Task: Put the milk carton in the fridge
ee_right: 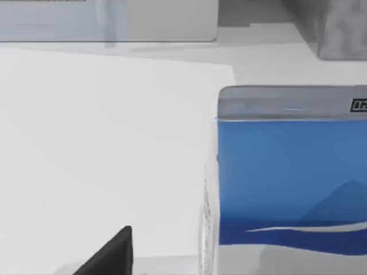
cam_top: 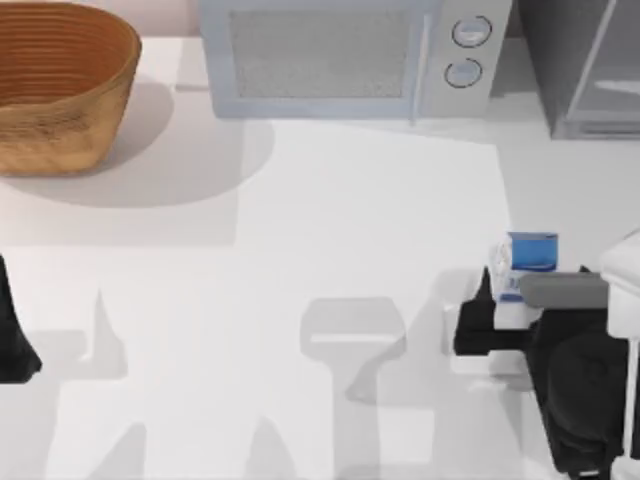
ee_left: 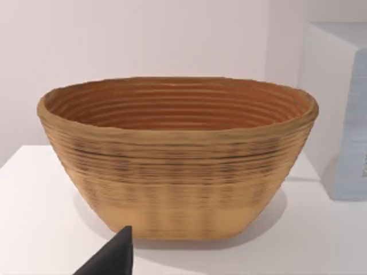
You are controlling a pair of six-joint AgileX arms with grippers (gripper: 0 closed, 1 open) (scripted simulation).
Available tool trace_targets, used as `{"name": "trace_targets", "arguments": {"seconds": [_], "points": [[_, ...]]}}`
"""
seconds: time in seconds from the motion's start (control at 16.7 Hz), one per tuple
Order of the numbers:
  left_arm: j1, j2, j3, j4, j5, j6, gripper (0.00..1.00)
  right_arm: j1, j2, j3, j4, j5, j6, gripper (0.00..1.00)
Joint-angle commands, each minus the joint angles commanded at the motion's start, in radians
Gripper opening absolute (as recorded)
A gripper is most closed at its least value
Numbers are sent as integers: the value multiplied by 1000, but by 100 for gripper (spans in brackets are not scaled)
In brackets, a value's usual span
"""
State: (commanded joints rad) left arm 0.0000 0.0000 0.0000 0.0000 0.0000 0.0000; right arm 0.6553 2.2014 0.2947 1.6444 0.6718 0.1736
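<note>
The milk carton, white with a blue top, stands upright on the table at the right. My right gripper is open and straddles it, with a dark finger to the carton's left and a grey part on its right. In the right wrist view the carton's blue face is very close. One black finger stands well apart from it. The fridge, dark grey with a pale door panel, is at the back right, beyond the carton. My left gripper is parked at the table's left edge, open.
A light-grey microwave with two round knobs stands at the back centre, left of the fridge. A woven brown basket sits at the back left, facing the left wrist camera. The white tabletop lies between the arms.
</note>
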Motion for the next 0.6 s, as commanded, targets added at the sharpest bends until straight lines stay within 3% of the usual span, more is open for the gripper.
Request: {"name": "trace_targets", "arguments": {"seconds": [0.6], "points": [[0,0,0,0,0,0,100,-20,24,33,-6,-19,-7,100]]}}
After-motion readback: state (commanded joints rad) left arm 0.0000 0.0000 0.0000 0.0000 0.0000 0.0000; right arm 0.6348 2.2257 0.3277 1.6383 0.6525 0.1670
